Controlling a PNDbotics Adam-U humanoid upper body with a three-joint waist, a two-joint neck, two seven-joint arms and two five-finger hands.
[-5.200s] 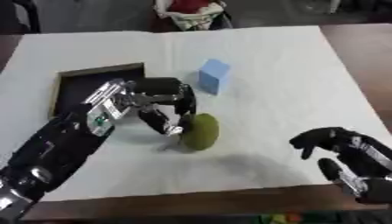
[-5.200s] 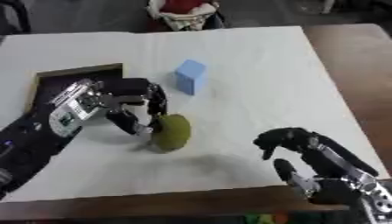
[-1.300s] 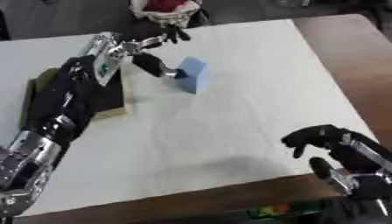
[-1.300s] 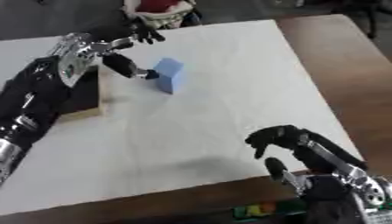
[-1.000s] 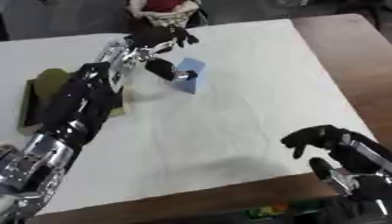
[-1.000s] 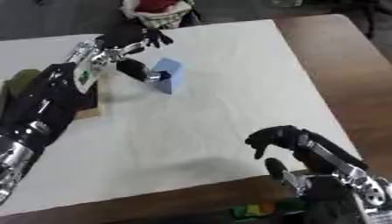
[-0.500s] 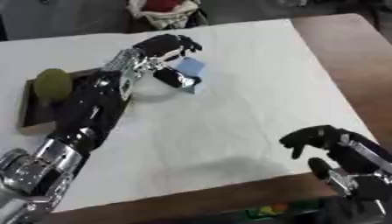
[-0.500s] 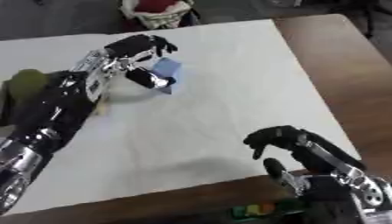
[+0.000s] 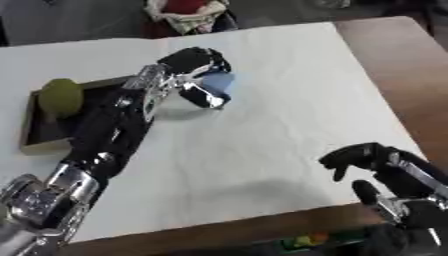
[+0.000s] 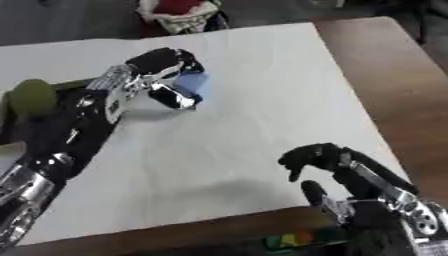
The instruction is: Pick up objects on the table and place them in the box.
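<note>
Curling around blue block [image 9: 220, 81] — left robot hand [image 9: 194, 67].

1. The tablecloth [image 9: 280, 90] is plain white.
2. The table [image 9: 398, 65] shows bare brown wood beside it.
3. The block [image 9: 219, 81] is light blue.
4. The round fruit [image 9: 59, 95] is olive green.
5. The box [image 9: 35, 131] is dark inside with a tan rim.
6. The left hand [image 9: 194, 62] is black with silver fingers.
7. The right hand [image 9: 372, 160] is black.

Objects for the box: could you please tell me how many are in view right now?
2. The green fruit already sits in the box at the table's left. The blue block lies on the white cloth, with the left hand curled around it. Nothing else shows.
</note>
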